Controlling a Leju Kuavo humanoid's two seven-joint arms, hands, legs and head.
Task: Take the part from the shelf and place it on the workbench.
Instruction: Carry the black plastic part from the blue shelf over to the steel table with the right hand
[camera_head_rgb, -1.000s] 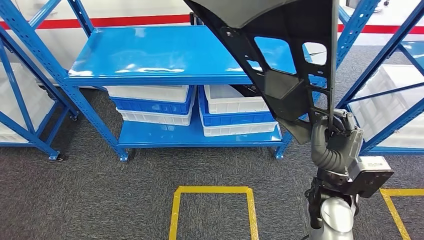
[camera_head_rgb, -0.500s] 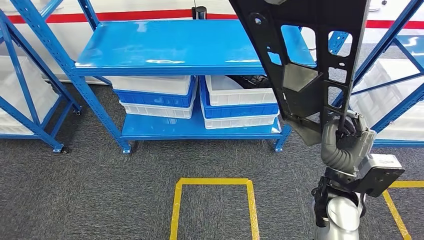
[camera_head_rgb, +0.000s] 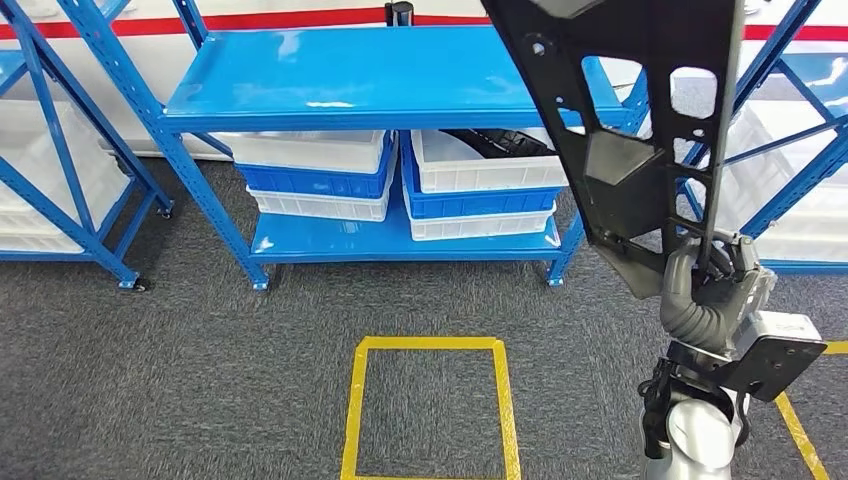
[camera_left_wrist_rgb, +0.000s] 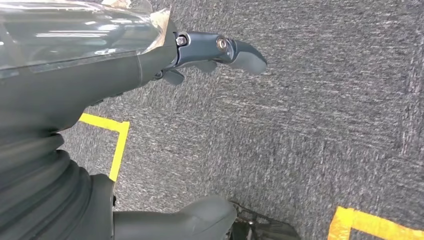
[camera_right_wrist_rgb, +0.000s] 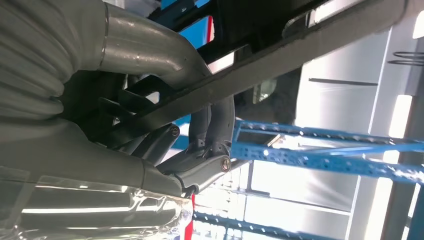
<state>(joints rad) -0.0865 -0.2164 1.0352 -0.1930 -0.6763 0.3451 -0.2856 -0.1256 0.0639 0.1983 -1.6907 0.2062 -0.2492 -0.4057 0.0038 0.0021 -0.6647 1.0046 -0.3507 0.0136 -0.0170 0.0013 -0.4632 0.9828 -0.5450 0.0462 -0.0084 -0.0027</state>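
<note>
The part (camera_head_rgb: 640, 130), a large flat black panel pierced with cut-outs and ribbed along its edges, is held aloft in front of the blue shelf (camera_head_rgb: 370, 80), clear of it, its lower corner gripped by the right hand (camera_head_rgb: 712, 285); it is judged to be stiff moulded plastic or thin metal, light for its size but awkward, since nearly all its length is carried above the grip and will lever against the fingers (camera_right_wrist_rgb: 210, 125); these are seen in the right wrist view wrapped round a narrow edge rib, which is judged a firm hold, though twisting is a risk; a second hold nearer the middle openings would steady it. The left hand (camera_left_wrist_rgb: 220, 50) hangs over the grey carpet (camera_head_rgb: 200, 380), fingers apart, holding nothing. White and blue bins (camera_head_rgb: 320, 180) are stacked on the lower shelf; no counter is to be seen.
</note>
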